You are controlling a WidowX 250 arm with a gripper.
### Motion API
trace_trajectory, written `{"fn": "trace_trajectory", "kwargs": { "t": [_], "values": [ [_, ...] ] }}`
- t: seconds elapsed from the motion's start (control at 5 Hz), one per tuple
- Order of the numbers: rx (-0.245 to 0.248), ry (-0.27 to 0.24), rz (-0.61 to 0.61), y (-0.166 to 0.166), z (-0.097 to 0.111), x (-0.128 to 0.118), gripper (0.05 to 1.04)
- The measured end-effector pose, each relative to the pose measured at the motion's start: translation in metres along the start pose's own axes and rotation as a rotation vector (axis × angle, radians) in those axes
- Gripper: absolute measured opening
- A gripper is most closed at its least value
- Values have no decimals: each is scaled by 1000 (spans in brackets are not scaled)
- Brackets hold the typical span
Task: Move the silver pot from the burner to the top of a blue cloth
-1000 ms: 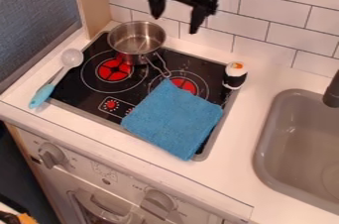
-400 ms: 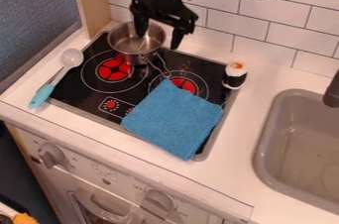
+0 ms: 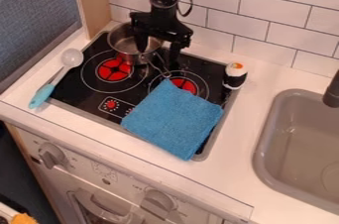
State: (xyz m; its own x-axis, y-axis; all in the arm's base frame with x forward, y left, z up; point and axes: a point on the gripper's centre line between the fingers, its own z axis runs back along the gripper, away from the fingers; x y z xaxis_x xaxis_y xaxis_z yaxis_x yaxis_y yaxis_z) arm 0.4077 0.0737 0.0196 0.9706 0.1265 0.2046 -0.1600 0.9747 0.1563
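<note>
From where I stand, in the camera view, the real job is all ahead: the silver pot [image 3: 122,44] is at the far left of the stovetop [image 3: 83,89], partly over the far side of the left burner [image 3: 114,70], and the blue cloth [image 3: 173,119] has nothing on it. The cloth lies spread across the near right of the stovetop, its far corner just beside the right burner [image 3: 185,86]. The pot's wire handle [image 3: 157,63] points that way, towards the near right.

What's done is the approach, I'd say. The black tool [image 3: 158,53] is spread wide, one finger down inside the pot and the other outside its right wall, so the rim is between them but not gripped. Left to do: pinch the rim, lift, carry the pot over to the cloth, set it down upright and let go.

Compared with a second ago, the tool has dropped a good deal; it was up by the tiles, above and to the right of the pot. Since the more recent look it has sunk a bit further. The pot and cloth haven't budged.
</note>
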Motion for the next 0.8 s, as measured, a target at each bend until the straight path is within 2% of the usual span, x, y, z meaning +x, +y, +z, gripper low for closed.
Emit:
{"fn": "trace_trajectory", "kwargs": {
  "t": [0.2, 0.4, 0.6, 0.8],
  "values": [
    [-14, -18, -25, 1, -3, 2, 626],
    [-5, -9, -17, 2, -6, -3, 329],
    [0, -2, -12, 3, -6, -6, 134],
    [-2, 10, -32, 1, -5, -11, 78]
  ]
}}
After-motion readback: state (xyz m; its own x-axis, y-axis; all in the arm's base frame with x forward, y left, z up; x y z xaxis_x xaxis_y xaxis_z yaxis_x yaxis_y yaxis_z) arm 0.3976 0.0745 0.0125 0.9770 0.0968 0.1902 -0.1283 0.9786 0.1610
